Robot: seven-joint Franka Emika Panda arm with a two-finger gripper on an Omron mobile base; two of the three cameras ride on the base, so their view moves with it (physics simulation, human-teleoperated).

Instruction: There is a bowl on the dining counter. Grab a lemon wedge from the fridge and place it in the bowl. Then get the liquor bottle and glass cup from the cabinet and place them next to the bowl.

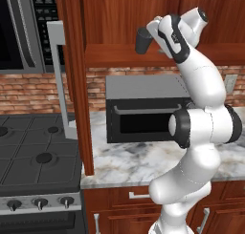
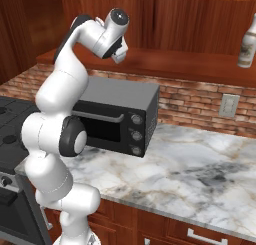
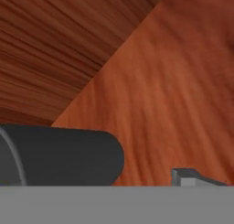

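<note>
End effector (image 1: 149,32) at glass cup (image 1: 143,40) inside cabinet (image 1: 124,18)
Jaws apart beside the cup, not clamped; liquor bottle (image 2: 247,43) stands well apart on the shelf

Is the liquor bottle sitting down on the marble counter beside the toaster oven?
No. In the right base view the liquor bottle stands up on the cabinet shelf, well above the marble counter and the toaster oven.

We see an evenly lit, rendered kitchen with soft, flat light and no glare. A faint shadow lies under the toaster oven (image 2: 117,120), below the gripper (image 1: 152,33). The glass cup (image 3: 59,154), close beside the fingers, looks slightly soft and blurred
</note>
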